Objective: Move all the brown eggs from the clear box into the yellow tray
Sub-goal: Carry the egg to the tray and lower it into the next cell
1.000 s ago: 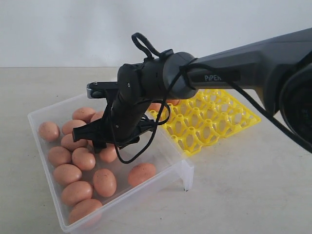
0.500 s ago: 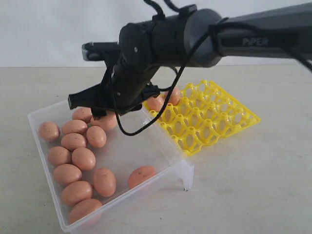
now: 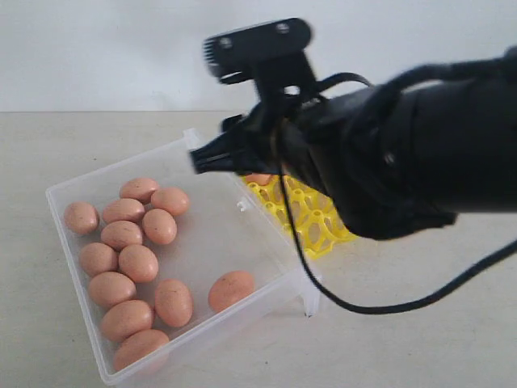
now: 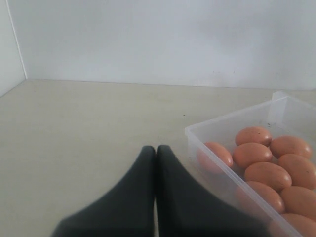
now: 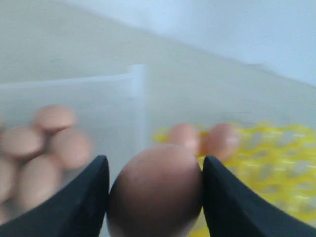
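Over the spot where the clear box (image 3: 218, 234) meets the yellow tray (image 3: 319, 226), the right gripper (image 5: 154, 165) hangs in the air with one brown egg (image 5: 155, 207) pinched between its black fingers. Two eggs (image 5: 185, 138) sit in the tray's cups. The other brown eggs (image 3: 137, 263) lie loose in the box. The left gripper (image 4: 156, 150) rests near the box, fingers pressed together and holding nothing.

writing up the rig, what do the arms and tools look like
The right arm is a bulky matte black shell with a thin black cable looping beneath it. The left tool and right tool both have smooth black fingers tapering to rounded tips. No marking is readable.
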Robot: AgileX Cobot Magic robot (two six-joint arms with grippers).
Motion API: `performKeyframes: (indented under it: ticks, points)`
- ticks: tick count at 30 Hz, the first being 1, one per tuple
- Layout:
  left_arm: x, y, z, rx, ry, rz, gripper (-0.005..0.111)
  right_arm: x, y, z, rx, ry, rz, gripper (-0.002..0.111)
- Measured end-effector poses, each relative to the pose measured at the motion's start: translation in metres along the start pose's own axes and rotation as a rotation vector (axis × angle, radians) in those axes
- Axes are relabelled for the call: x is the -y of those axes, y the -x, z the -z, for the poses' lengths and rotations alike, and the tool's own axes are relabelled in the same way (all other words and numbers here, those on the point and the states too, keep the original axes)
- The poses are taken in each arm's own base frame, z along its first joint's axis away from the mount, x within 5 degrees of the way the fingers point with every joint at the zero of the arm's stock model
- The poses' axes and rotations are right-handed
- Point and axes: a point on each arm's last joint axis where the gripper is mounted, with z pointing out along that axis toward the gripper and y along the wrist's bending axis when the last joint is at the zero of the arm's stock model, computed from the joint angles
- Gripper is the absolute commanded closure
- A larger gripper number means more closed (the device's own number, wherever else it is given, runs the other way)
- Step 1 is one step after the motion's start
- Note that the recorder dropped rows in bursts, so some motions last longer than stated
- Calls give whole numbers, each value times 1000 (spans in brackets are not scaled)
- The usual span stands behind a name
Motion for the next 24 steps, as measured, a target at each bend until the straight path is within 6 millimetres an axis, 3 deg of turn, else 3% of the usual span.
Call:
performKeyframes:
  ticks: [3, 7, 10, 14, 17, 19, 24]
  points:
    - [0, 0, 0, 0, 0, 0, 111, 47, 2, 1, 149, -345, -88, 109]
    - [0, 0, 0, 0, 0, 0, 111, 111, 18, -10, 206, -525, -209, 109]
    - [0, 0, 0, 0, 0, 0, 111, 160, 27, -40, 102, -365, -339, 109]
    - [0, 0, 0, 0, 0, 0, 111, 201, 34, -95, -60, 198, -276, 109]
    - [0, 0, 0, 0, 0, 0, 111, 219, 31, -113, -61, 609, -174, 109]
    - [0, 0, 0, 0, 0, 0, 111, 228, 29, -120, -47, 760, -143, 109]
    - [0, 0, 0, 0, 0, 0, 111, 230, 19, -133, 5, 850, 24, 109]
